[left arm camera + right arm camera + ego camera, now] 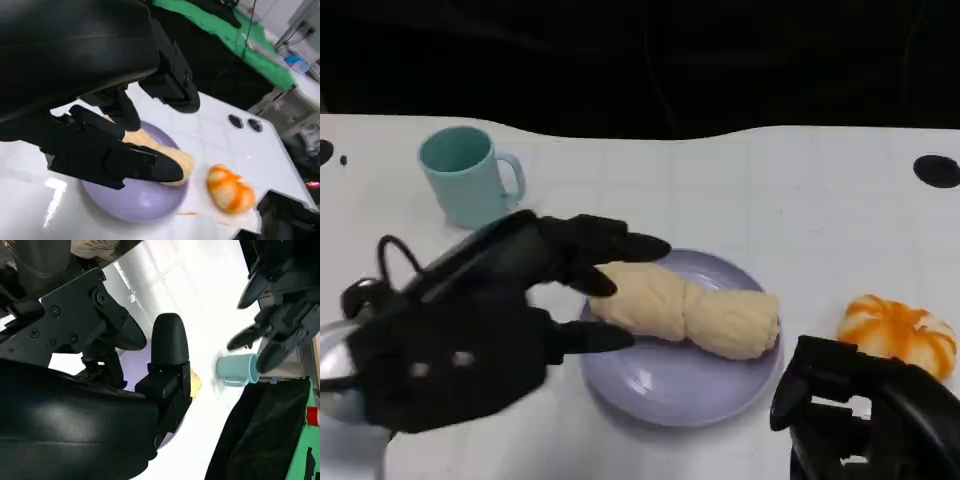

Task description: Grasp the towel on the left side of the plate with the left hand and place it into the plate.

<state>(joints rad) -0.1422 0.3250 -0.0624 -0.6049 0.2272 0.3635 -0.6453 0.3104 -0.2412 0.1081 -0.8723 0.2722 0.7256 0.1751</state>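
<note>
Head view, towel: we see the cream rolled towel (685,308) lying across the lilac plate (670,385), its one end beside the left hand (470,330).
Head view, left hand: its fingers (610,245) are spread and hold nothing; one is over the towel's end, one near the plate's rim.
Head view, right hand: the right hand (865,410) is low at the bench (770,190) edge; we cannot tell how its fingers lie.
Head view, other things: a teal mug (470,175) behind the left hand, an orange pumpkin-like toy (898,330) right of the plate.
Left wrist view: we see the towel (165,155) on the plate (135,200) between the open fingers (125,162); the toy (230,189) lies beside the plate.
Right wrist view: here the mug (239,369) stands close to the left hand (280,315), whose fingers are apart.
</note>
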